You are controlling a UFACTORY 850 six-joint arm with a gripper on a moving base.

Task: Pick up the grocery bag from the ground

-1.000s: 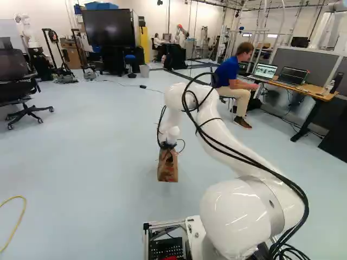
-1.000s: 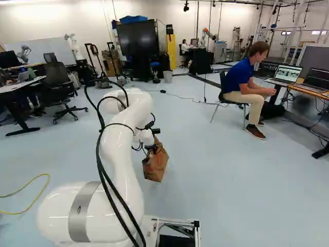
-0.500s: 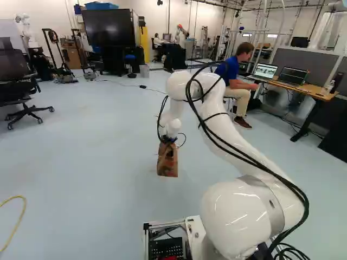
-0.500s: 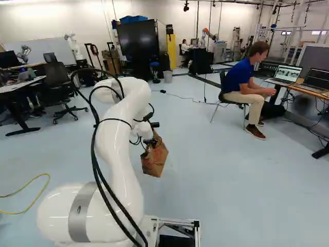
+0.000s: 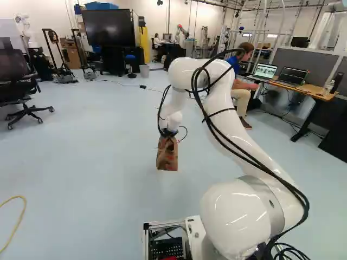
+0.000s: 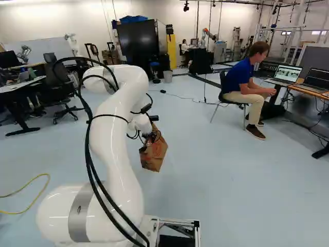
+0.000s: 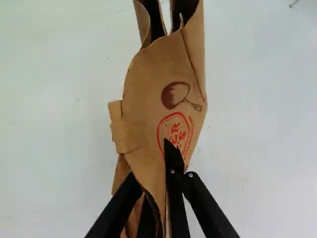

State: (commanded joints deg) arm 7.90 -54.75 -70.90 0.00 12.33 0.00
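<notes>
"What's in the left base view?"

"The brown paper grocery bag (image 5: 167, 158) hangs from the black two-fingered end effector (image 5: 169, 133). A thin yellow cable (image 5: 23, 214) lies left of the bag."

"And the right base view?"

"The bag hangs tilted, with a black swivel chair (image 6: 55, 85) beyond it to the left."

"Wrist view?"

"The end effector (image 7: 150, 161) pinches the bag's creased paper between both fingers."

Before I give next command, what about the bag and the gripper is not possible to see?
Contents of the bag: wrist view, its paper walls hide them.
Bag's end ahead of the gripper: wrist view, cut off by the edge.
Gripping faces of the pads: wrist view, paper and fingers hide them.
</notes>
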